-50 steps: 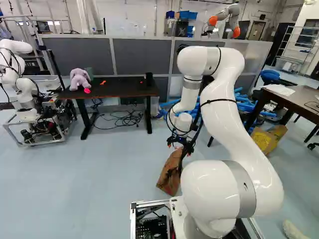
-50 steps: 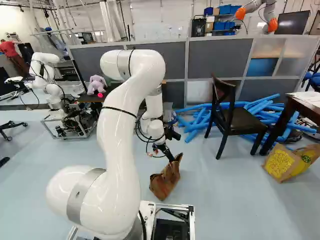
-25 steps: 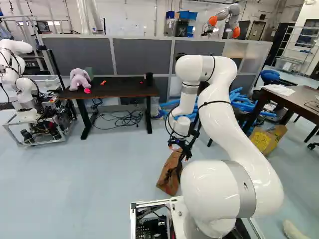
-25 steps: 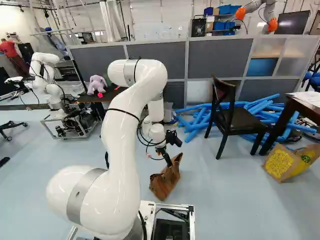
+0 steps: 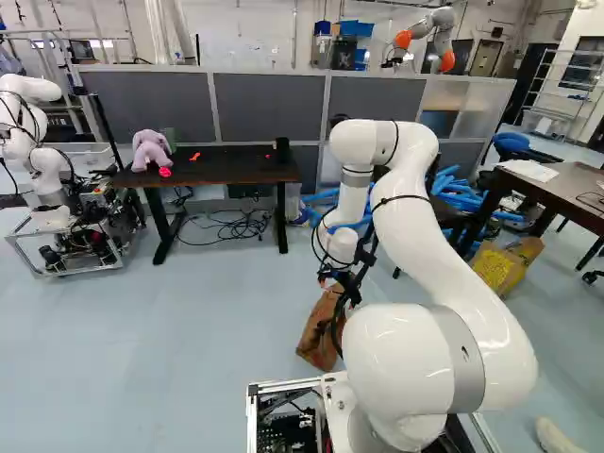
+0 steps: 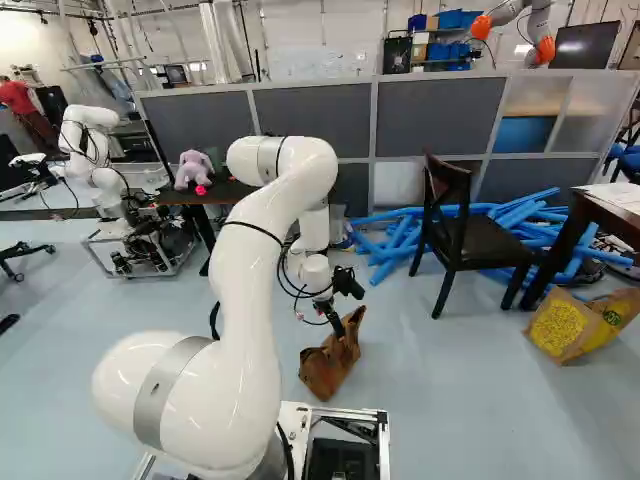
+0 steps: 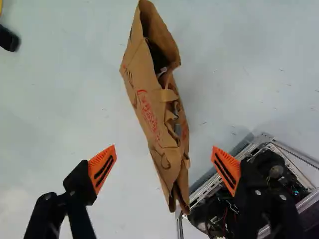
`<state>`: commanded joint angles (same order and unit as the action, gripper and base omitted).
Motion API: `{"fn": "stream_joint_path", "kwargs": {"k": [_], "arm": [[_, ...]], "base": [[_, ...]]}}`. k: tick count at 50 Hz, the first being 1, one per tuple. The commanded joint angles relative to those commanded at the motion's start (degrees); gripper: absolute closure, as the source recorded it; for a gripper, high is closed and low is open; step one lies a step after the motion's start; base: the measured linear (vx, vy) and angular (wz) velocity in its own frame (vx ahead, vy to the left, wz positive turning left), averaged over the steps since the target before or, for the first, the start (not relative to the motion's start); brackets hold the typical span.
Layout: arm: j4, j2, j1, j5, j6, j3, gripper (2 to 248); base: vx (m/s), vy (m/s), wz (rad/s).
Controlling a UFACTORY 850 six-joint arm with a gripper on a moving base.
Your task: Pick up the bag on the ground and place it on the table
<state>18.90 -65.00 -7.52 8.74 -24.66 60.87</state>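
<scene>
Twelve o'clock is straight ahead of my base. My gripper (image 7: 164, 148) has its fingers apart, orange pads (image 7: 102, 169) clear of the paper. The brown bag (image 7: 142, 74) rests on the floor near twelve o'clock, ungripped. Step in hand, as judged: pre-grasp approach. Next: advance, align the upper edge between the pads, close, lift. Red print (image 7: 148, 117) marks its side; I leave it unread. At two o'clock, a second bag (image 6: 578, 325) bears a yellow printed patch, also unread. The right-hand table (image 5: 566, 193) stands at two o'clock, the far table (image 5: 226, 168) at eleven; the target table is unspecified.
</scene>
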Motion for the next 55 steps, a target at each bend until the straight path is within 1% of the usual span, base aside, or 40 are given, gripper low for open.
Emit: {"fn": "stream_joint_path", "kwargs": {"k": [23, 55], "arm": [[0.0, -5.4, 0.1, 0.0, 0.0, 5.1, 3], [0.0, -12.9, -0.9, 0.0, 0.0, 12.6, 3]], "base": [[0.000, 0.000, 0.000], [0.000, 0.000, 0.000]]}}
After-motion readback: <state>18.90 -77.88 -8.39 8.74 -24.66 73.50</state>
